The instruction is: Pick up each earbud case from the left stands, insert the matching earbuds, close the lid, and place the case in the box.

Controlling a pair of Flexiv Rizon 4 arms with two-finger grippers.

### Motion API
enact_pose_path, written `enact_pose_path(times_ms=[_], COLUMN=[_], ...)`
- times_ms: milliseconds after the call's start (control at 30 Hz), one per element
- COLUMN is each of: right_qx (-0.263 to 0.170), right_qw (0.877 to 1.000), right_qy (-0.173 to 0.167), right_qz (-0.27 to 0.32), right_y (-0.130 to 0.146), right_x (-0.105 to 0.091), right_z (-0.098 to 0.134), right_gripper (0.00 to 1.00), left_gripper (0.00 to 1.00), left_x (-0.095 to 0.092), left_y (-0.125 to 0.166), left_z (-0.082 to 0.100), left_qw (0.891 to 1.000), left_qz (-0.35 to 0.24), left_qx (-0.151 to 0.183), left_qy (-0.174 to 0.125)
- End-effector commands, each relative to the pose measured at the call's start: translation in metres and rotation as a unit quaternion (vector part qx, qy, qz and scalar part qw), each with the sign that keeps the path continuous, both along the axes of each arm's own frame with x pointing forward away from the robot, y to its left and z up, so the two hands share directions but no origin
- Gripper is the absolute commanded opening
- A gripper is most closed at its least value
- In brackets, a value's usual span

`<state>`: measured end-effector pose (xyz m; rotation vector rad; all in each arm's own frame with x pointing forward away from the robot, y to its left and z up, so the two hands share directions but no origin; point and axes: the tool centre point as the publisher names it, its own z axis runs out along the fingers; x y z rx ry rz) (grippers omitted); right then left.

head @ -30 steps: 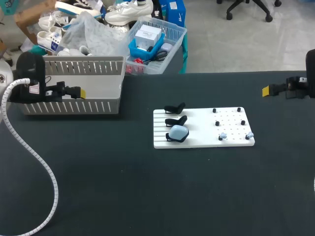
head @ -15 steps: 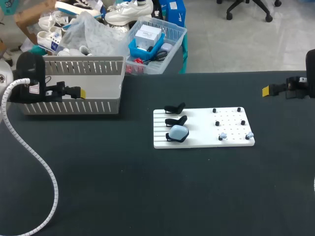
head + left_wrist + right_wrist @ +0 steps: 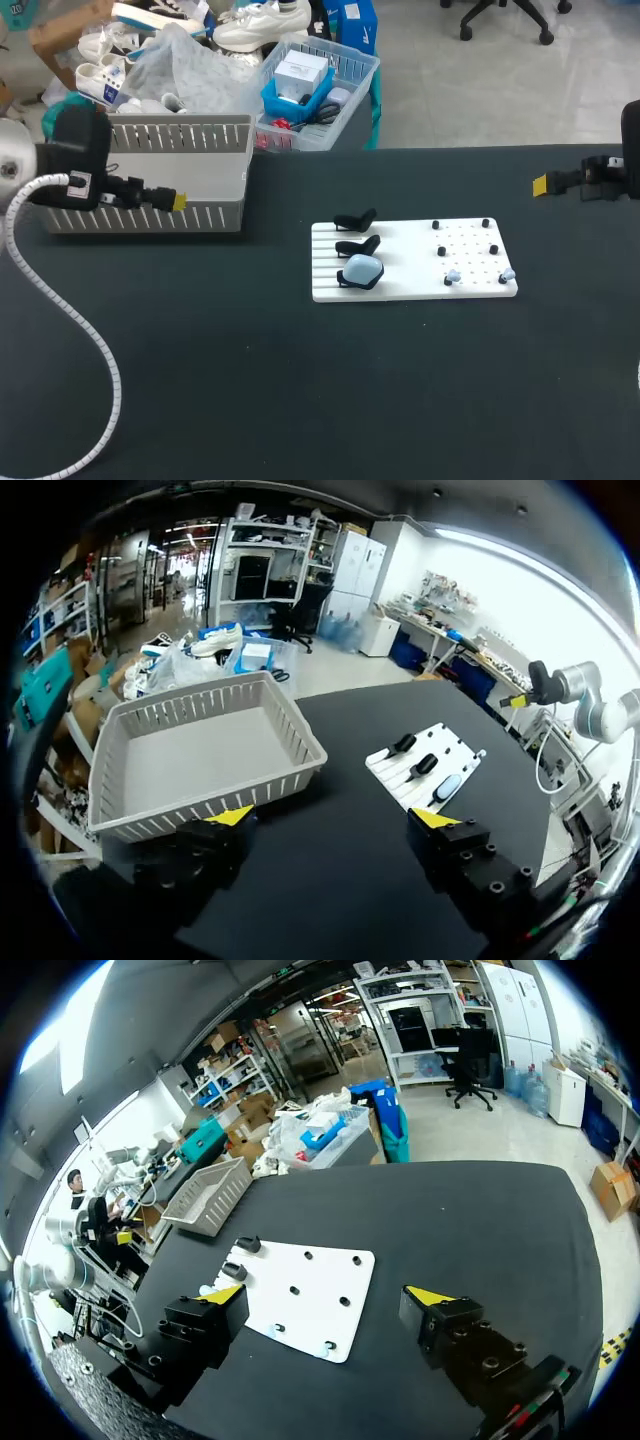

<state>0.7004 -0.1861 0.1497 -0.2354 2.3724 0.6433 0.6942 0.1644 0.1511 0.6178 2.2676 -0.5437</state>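
Pale blue plastic marks the one earbud case (image 3: 361, 268) on your table. It sits on the nearest of the three black stands (image 3: 356, 245), which line the left end of the white board (image 3: 420, 260). That board lies flat near the middle of the black table (image 3: 300, 400).

On the board's right half you have a grid of holes with a few black pegs (image 3: 439, 252) standing in it. Two pale blue earbuds (image 3: 452, 275) rest along its near edge, apart from each other and well apart from the case.

Your box is the grey slotted basket (image 3: 150, 215) at the table's far left.

Your left gripper (image 3: 332, 818) hovers just in front of the basket's near wall, well apart from the board. Its yellow-tipped fingers are spread wide with only bare table between them. From its wrist camera, the basket lies ahead of one finger, and the board with the case ahead of the other. A white spiral-wrapped cable (image 3: 70, 310) hangs from that arm and loops over the table's left side.

Your right gripper (image 3: 326, 1295) is out at the table's far right edge, also well away from the board. Its fingers stand apart and grip nothing. From its wrist camera, the board lies ahead with the stands on its far side.
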Motion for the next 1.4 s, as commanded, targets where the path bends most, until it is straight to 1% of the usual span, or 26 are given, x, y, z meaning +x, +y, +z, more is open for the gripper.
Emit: enact_pose_path(times_ms=[33,67,100,133,167,267,367,400,433,467,500,600,667,733,767,867,933,967,1033,1067,1233,1367,1400], right_qx=[0.0,0.0,0.0,0.0,0.0,0.0,0.0,0.0,0.0,0.0,0.0,0.0,0.0,0.0,0.0,0.0,0.0,0.0,0.0,0.0,0.0,0.0,0.0], right_qw=[1.0,1.0,1.0,1.0,1.0,1.0,1.0,1.0,1.0,1.0,1.0,1.0,1.0,1.0,1.0,1.0,1.0,1.0,1.0,1.0,1.0,1.0,1.0], right_qy=[0.0,0.0,0.0,0.0,0.0,0.0,0.0,0.0,0.0,0.0,0.0,0.0,0.0,0.0,0.0,0.0,0.0,0.0,0.0,0.0,0.0,0.0,0.0], right_qz=[0.0,0.0,0.0,0.0,0.0,0.0,0.0,0.0,0.0,0.0,0.0,0.0,0.0,0.0,0.0,0.0,0.0,0.0,0.0,0.0,0.0,0.0,0.0], right_y=[0.0,0.0,0.0,0.0,0.0,0.0,0.0,0.0,0.0,0.0,0.0,0.0,0.0,0.0,0.0,0.0,0.0,0.0,0.0,0.0,0.0,0.0,0.0], right_x=[0.0,0.0,0.0,0.0,0.0,0.0,0.0,0.0,0.0,0.0,0.0,0.0,0.0,0.0,0.0,0.0,0.0,0.0,0.0,0.0,0.0,0.0,0.0], right_z=[0.0,0.0,0.0,0.0,0.0,0.0,0.0,0.0,0.0,0.0,0.0,0.0,0.0,0.0,0.0,0.0,0.0,0.0,0.0,0.0,0.0,0.0,0.0], right_gripper=[1.0,1.0,1.0,1.0,1.0,1.0,1.0,1.0,1.0,1.0,1.0,1.0,1.0,1.0,1.0,1.0,1.0,1.0,1.0,1.0,1.0,1.0,1.0], left_gripper=[1.0,1.0,1.0,1.0,1.0,1.0,1.0,1.0,1.0,1.0,1.0,1.0,1.0,1.0,1.0,1.0,1.0,1.0,1.0,1.0,1.0,1.0,1.0], left_x=[-0.007,-0.01,-0.013,-0.016,-0.021,-0.034,-0.047,-0.051,-0.055,-0.06,-0.064,-0.066,-0.064,-0.061,-0.059,-0.056,-0.055,-0.053,-0.05,-0.049,-0.041,-0.041,-0.042], left_y=[-0.005,-0.008,-0.011,-0.013,-0.019,-0.028,-0.036,-0.038,-0.04,-0.041,-0.041,-0.044,-0.048,-0.052,-0.054,-0.06,-0.065,-0.067,-0.072,-0.075,-0.091,-0.104,-0.107], left_z=[-0.002,-0.001,-0.001,-0.002,-0.006,-0.009,-0.014,-0.016,-0.017,-0.018,-0.019,-0.022,-0.023,-0.024,-0.024,-0.026,-0.028,-0.03,-0.035,-0.035,-0.035,-0.036,-0.037], left_qw=[0.994,0.991,0.988,0.985,0.98,0.972,0.966,0.965,0.964,0.961,0.958,0.958,0.953,0.95,0.948,0.939,0.932,0.93,0.926,0.923,0.914,0.908,0.907], left_qz=[-0.097,-0.116,-0.139,-0.146,-0.166,-0.204,-0.224,-0.225,-0.231,-0.239,-0.243,-0.246,-0.261,-0.274,-0.283,-0.319,-0.339,-0.344,-0.351,-0.358,-0.378,-0.39,-0.393], left_qx=[-0.031,-0.033,-0.027,-0.009,0.021,0.027,0.035,0.044,0.047,0.047,0.056,0.054,0.054,0.044,0.033,0.012,0.008,0.011,0.02,0.019,0.005,-0.005,-0.014], left_qy=[-0.044,-0.054,-0.069,-0.09,-0.109,-0.114,-0.122,-0.127,-0.126,-0.134,-0.139,-0.137,-0.144,-0.141,-0.139,-0.131,-0.131,-0.131,-0.137,-0.139,-0.148,-0.153,-0.151])
